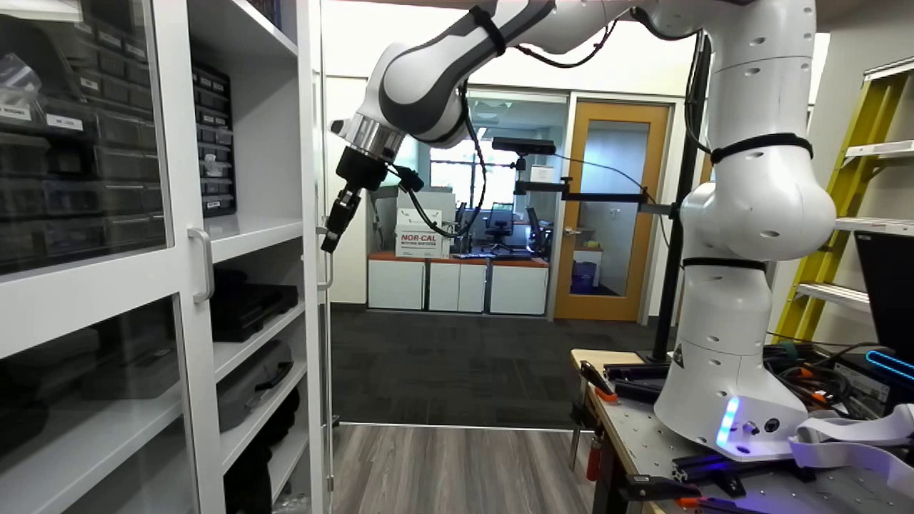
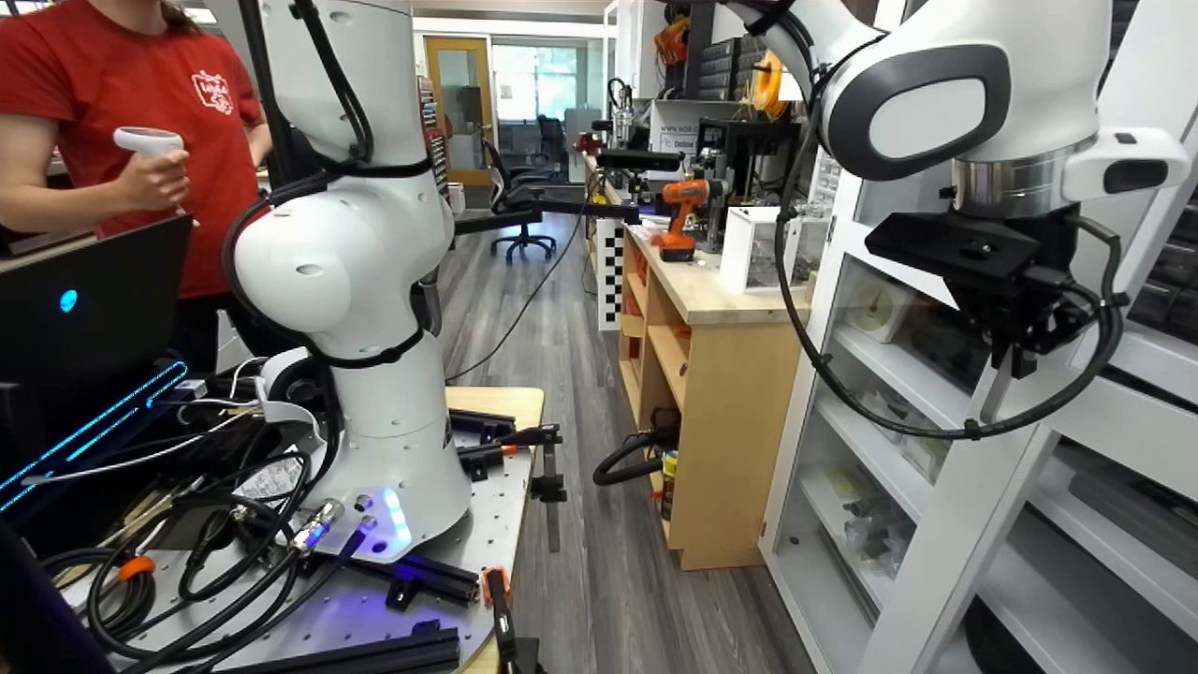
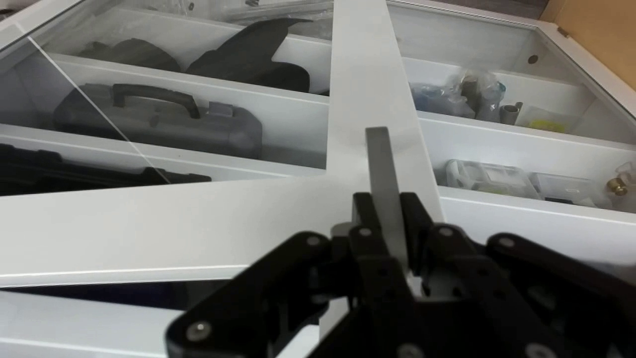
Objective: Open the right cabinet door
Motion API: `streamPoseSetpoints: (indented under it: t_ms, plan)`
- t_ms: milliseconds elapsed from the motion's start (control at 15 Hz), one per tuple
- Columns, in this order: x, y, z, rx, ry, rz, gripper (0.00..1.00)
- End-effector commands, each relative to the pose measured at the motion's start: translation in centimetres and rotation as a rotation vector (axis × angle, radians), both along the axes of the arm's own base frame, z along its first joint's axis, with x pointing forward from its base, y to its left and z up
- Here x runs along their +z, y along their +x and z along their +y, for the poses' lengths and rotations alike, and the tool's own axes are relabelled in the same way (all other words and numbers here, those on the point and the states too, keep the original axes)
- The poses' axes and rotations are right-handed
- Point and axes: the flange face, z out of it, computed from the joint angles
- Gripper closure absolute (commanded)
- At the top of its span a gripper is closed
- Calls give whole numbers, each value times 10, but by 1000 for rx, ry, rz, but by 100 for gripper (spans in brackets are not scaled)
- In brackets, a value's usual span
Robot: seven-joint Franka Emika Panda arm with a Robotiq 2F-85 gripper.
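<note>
The right cabinet door, clear glass in a white frame, shows its stile and crossbar (image 3: pixel 149 223) in the wrist view. In an exterior view its stile (image 2: pixel 945 571) is below my gripper (image 2: pixel 1015 360). In an exterior view it shows almost edge-on, swung out from the shelves, with its slim bar handle (image 1: pixel 329 268) beside my gripper (image 1: pixel 330 239). In the wrist view my gripper (image 3: pixel 385 209) has one finger on each side of the handle (image 3: pixel 382 164), both against it. The handle's lower part in that view is hidden by the fingers.
The left glass door (image 1: pixel 196 400) stands along the cabinet front with its own handle (image 1: pixel 203 264). Shelves hold a grey case (image 3: pixel 159 122). A wooden bench (image 2: pixel 735 440) adjoins the cabinet. A black cable (image 2: pixel 898 431) hangs from the wrist. A person (image 2: pixel 140 75) stands behind the robot.
</note>
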Motion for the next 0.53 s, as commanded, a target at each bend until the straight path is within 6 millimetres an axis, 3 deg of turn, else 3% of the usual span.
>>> streamPoseSetpoints:
  t_ms: [0, 467]
  plan:
    - [9, -27, -45, -21, -56, -2, 95]
    - [9, -55, -65, -62, -73, 25, 95]
